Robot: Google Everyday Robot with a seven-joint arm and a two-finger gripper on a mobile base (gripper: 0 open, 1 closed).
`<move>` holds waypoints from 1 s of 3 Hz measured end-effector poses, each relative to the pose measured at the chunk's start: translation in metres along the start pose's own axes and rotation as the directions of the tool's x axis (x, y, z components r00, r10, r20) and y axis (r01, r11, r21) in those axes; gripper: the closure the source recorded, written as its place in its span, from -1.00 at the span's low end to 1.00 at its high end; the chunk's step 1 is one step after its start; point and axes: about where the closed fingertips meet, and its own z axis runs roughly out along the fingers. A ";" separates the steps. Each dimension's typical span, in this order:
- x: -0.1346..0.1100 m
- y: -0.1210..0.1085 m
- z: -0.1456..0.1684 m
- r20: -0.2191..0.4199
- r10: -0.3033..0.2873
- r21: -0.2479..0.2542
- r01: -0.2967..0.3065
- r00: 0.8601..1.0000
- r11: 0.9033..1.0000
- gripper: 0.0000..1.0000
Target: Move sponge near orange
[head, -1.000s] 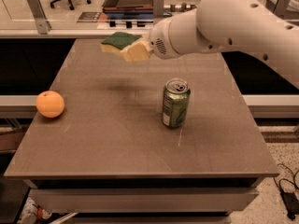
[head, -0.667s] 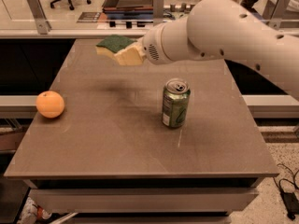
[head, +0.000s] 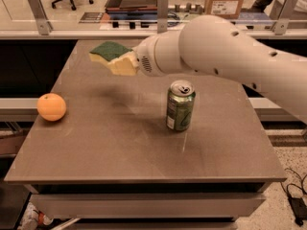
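Status: small wavy-edged sponge (head: 109, 51), dark green scouring top on pale yellow foam, is in the air over the far-middle of the grey-brown table (head: 120, 147). It's clamped in the hand (head: 126, 64) at the tip of the white arm (head: 216, 47).

Round, smooth-skinned orange (head: 51, 107) sits at the table's left edge, well apart from the sponge. Green metal drinks can (head: 180, 105) stands upright right of centre, off the likely path.

Step in hand: carry. Travel left and toward the near side at height, and descend only once beside the orange. Land foam face flat. Leave a small gap, since the orange will likely roll if nudged and the edge is close. Let go only after table contact.
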 end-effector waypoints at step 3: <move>0.018 0.033 0.017 -0.013 0.008 0.018 -0.007 1.000 1.000 1.00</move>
